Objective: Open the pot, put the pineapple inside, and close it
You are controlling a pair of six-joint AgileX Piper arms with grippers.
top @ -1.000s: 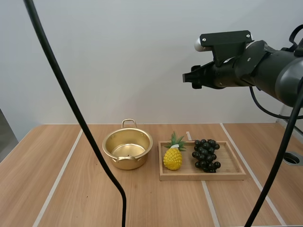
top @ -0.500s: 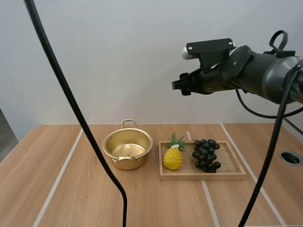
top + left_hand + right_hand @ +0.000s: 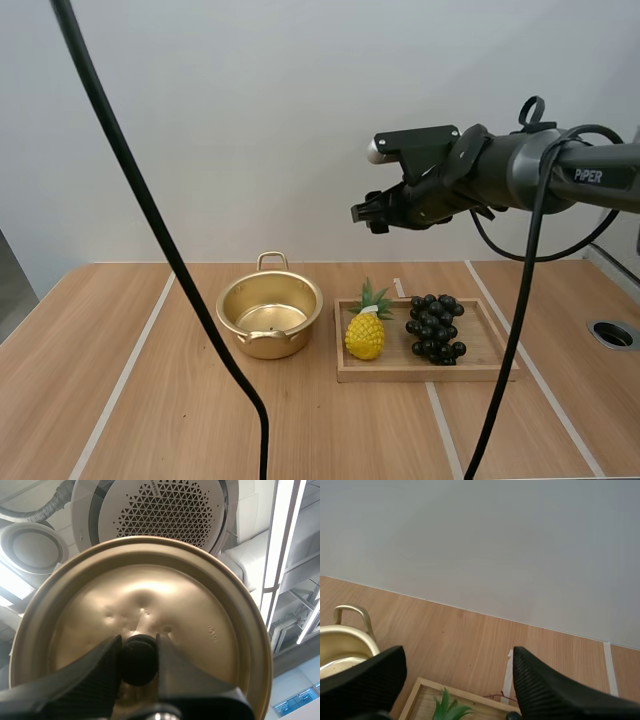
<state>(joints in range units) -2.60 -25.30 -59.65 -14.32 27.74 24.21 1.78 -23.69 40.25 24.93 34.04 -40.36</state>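
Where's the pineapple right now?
In the high view, the pineapple stands at the left end of the wooden tray, just right of the open pot and left of the grapes.

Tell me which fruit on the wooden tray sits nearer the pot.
The yellow pineapple, at the tray end beside the pot; the dark grapes lie at its other end.

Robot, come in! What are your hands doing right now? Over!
Left gripper shut on the lid by its knob. Right gripper open, raised above the tray. Pot open; pineapple on tray beside grapes. Nothing in the way.
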